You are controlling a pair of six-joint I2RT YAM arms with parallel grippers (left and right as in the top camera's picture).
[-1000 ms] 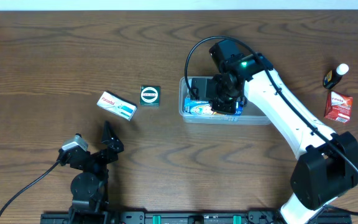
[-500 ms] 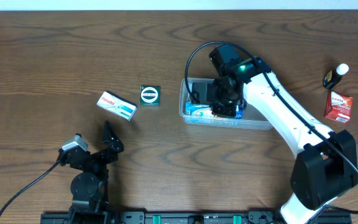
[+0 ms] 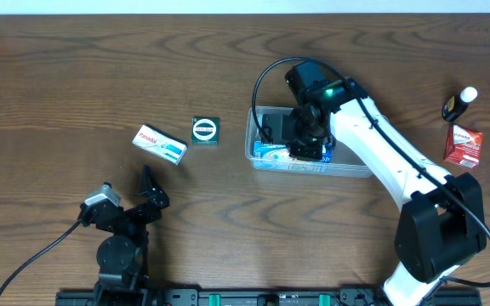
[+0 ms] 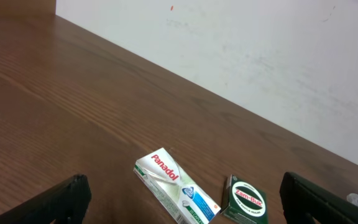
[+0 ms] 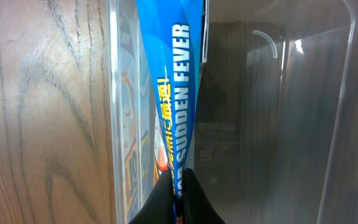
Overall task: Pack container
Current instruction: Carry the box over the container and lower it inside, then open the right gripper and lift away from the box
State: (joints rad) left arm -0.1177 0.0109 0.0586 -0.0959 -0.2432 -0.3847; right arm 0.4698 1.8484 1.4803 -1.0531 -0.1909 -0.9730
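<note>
Overhead: right gripper (image 3: pixel 306 144) reaches down into the container (image 3: pixel 250 140), clenched on the blue carton (image 3: pixel 270 151).
The clear container sits on the surface right of centre, and the carton stands on edge along one long wall. The left gripper (image 3: pixel 150 191) rests spread wide and empty, with a Panadol box (image 3: pixel 161 144) and a green box (image 3: pixel 205 130) beyond it.

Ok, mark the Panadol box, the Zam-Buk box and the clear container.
Panadol box (image 4: pixel 174 188): left wrist view, middle of its top face.
Zam-Buk box (image 4: pixel 247 200): left wrist view, round green logo.
clear container (image 3: pixel 250 138): overhead view, bare end wall facing the Zam-Buk box.
</note>
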